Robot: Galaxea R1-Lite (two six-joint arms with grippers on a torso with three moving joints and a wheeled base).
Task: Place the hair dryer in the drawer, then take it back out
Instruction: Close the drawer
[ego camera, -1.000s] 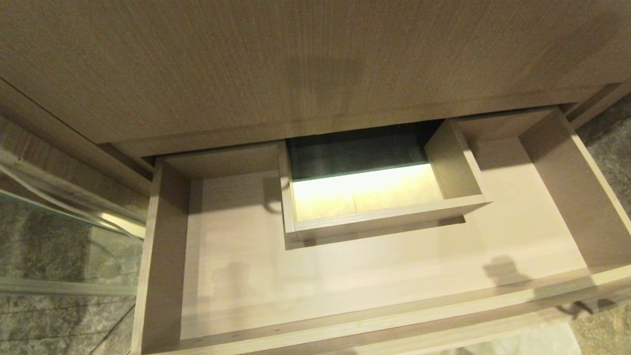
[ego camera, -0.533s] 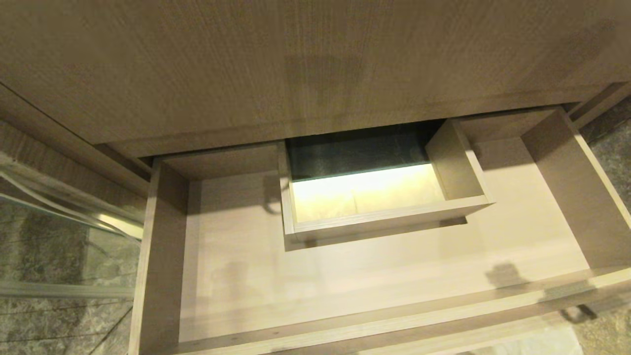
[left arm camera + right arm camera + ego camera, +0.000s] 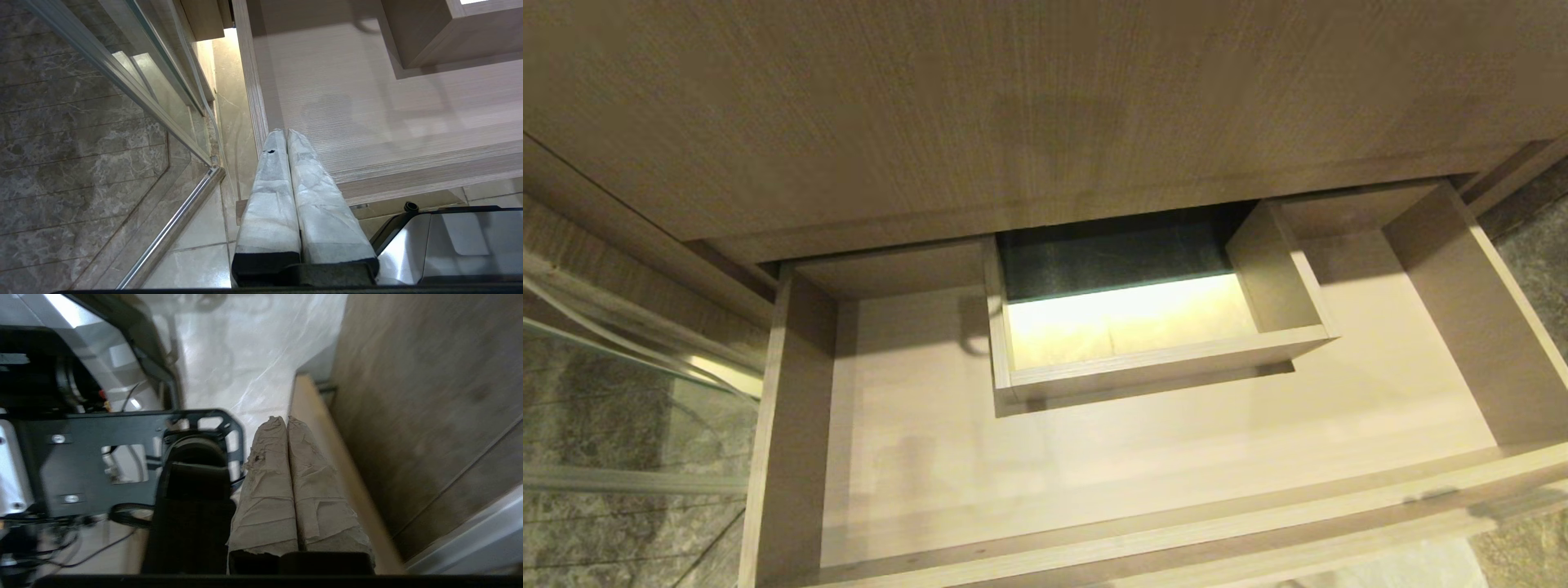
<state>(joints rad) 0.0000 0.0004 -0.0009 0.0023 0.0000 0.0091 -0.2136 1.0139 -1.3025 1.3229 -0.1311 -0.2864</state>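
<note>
Head view, drawer (image 3: 1094, 482): pulled out wide below the tall wood-grain front panel (image 3: 1013, 106); boxed cut-out (image 3: 1152, 359) at its back middle; no hair dryer visible inside.
Left wrist view, left pincer (image 3: 284, 132): wrapped fingers pressed together, holding nothing, above the drawer's front left corner; marble floor (image 3: 73, 122) beside.
Right wrist view, right pincer (image 3: 284, 419): fingers together, empty, just beside the drawer's front edge, outside it.

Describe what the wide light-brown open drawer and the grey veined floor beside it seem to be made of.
The wide light-brown drawer: probably wood-grain laminated board, matte; fine straight grain lines, paler layered cut edges. The grey veined floor: seemingly polished marble or marble-look tile, with pale veins, joint lines and a slight sheen.
</note>
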